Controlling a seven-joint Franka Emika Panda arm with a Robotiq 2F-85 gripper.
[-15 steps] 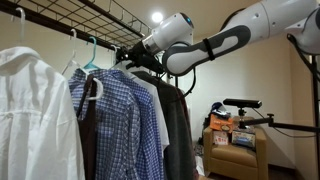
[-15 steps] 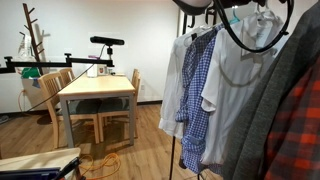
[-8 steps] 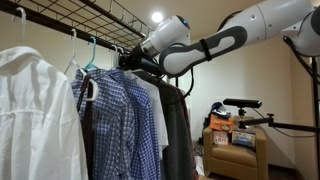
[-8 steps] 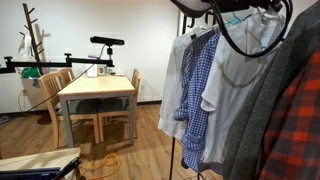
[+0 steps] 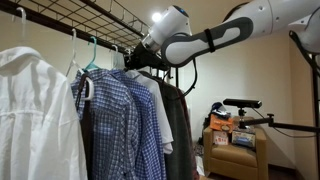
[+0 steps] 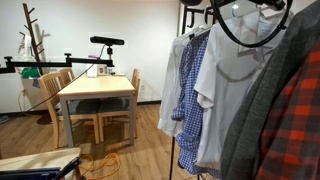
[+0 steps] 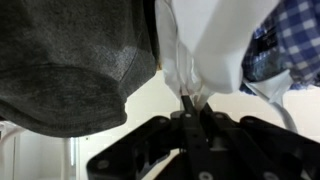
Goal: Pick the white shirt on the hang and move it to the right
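The white shirt [image 6: 236,85] hangs on the rack between a blue plaid shirt [image 6: 190,100] and a grey garment [image 6: 272,95]. In an exterior view only a thin strip of the white shirt [image 5: 162,122] shows behind the plaid shirt [image 5: 120,120]. My gripper [image 5: 134,62] is up at the rail, among the hanger hooks. In the wrist view the gripper [image 7: 190,108] is shut on the thin neck of the white shirt's hanger [image 7: 188,98], with the white shirt [image 7: 210,40] just beyond it. The rest of the hanger is hidden by cloth.
Another white shirt [image 5: 28,115] hangs nearest the camera on the wire rack [image 5: 95,18]. A grey garment [image 7: 70,60] and plaid cloth [image 7: 290,40] flank the grip. A red plaid garment [image 6: 298,135], a wooden table [image 6: 95,92] with chairs and an armchair [image 5: 235,148] are nearby.
The jaws have shut on the hanger. The arm has not risen, and the white shirt still hangs beside the grey garment.
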